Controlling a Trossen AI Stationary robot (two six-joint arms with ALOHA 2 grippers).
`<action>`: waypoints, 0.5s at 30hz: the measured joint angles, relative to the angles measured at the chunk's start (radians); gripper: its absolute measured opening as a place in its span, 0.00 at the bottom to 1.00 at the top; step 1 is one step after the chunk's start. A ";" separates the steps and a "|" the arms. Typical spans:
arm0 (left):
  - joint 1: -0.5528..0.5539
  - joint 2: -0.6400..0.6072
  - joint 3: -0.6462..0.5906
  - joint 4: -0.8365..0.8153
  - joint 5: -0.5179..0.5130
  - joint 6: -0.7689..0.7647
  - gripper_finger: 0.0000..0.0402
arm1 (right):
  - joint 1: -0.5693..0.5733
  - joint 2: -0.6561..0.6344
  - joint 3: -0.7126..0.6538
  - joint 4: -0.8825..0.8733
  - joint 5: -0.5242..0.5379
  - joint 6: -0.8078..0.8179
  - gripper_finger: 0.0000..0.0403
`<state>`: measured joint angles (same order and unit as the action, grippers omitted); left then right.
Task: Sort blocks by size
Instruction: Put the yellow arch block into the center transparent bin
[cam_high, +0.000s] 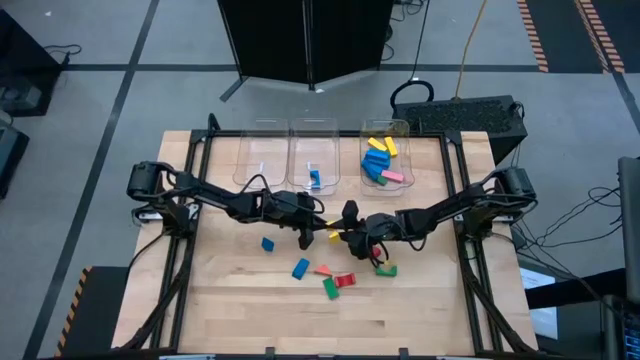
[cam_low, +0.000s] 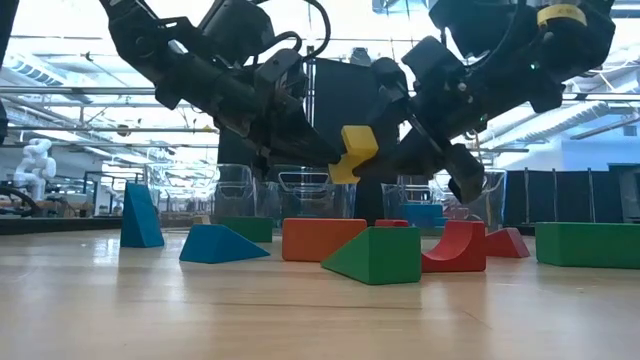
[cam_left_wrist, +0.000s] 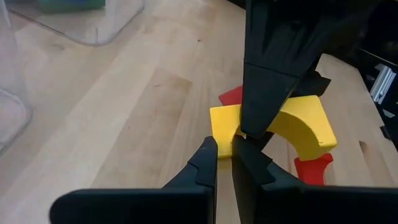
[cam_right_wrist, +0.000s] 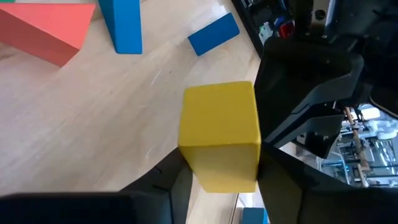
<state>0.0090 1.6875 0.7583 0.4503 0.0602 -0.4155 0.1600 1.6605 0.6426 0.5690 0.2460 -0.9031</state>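
Note:
A yellow arched block (cam_low: 352, 150) hangs in mid-air above the table's middle, between my two grippers. My left gripper (cam_left_wrist: 225, 155) reaches it from the table's left and is shut on one end. My right gripper (cam_right_wrist: 221, 180) reaches it from the right, and its two fingers close on the block's sides. Below lie loose blocks: two blue ones (cam_high: 267, 243) (cam_high: 300, 268), a green one (cam_high: 330, 288), a red one (cam_high: 345, 279) and another green one (cam_high: 386, 270), all resting on the wood, one blue one standing on end. My left gripper pinches the yellow block's end, near a lower corner (cam_left_wrist: 222, 127), with only the free ends of its almost closed fingers (cam_left_wrist: 208, 152). It comes slanting down from the table's left. The block is lifted clear of the table. My right gripper has the yellow block between its two fingers, one on each opposite flat side (cam_right_wrist: 217, 155). It comes slanting down from the table's right, its fingers (cam_left_wrist: 267, 93) lying across the arch's middle. The block is clear of the table.
Three clear bins stand along the far edge: the left one (cam_high: 262, 155), the middle one (cam_high: 313, 160) with a blue block, and the right one (cam_high: 385, 150) with several blocks. Bare wood lies toward the table's near edge (cam_high: 330, 330).

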 joint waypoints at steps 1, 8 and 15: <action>0.000 0.000 0.000 0.000 0.001 -0.003 0.05 | 0.000 0.000 0.000 0.000 0.002 0.000 0.34; 0.001 0.000 0.000 0.006 0.009 -0.021 0.11 | 0.001 0.000 0.000 0.006 0.040 0.026 0.31; 0.017 -0.030 0.001 -0.019 0.019 0.027 0.29 | 0.000 -0.041 0.000 -0.009 0.057 0.096 0.32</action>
<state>0.0260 1.6576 0.7593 0.4311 0.0792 -0.3881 0.1600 1.6194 0.6423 0.5596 0.3029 -0.8070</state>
